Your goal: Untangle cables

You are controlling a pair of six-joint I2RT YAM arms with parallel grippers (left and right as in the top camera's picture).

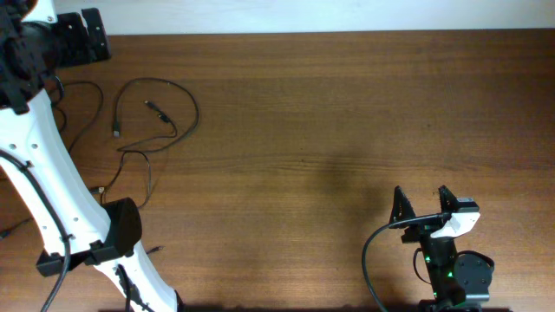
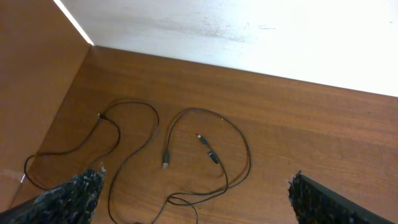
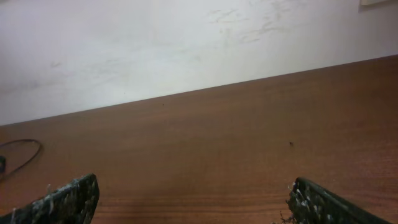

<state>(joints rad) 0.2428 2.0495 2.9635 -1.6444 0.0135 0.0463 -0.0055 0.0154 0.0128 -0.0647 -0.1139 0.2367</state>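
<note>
The cables lie at the far left of the brown table. One thin black cable makes a big loop, with a silvery plug and a dark plug inside it. A second one curves to its left. In the left wrist view the loop and the left cable lie ahead. My left gripper is open and empty. I cannot tell its fingers apart in the overhead view. My right gripper is open and empty at the near right, also seen in its wrist view.
The white left arm slants over the table's left side. The black left gripper is at the far left corner. A thick black robot cable hangs by the right arm. A white wall borders the far edge.
</note>
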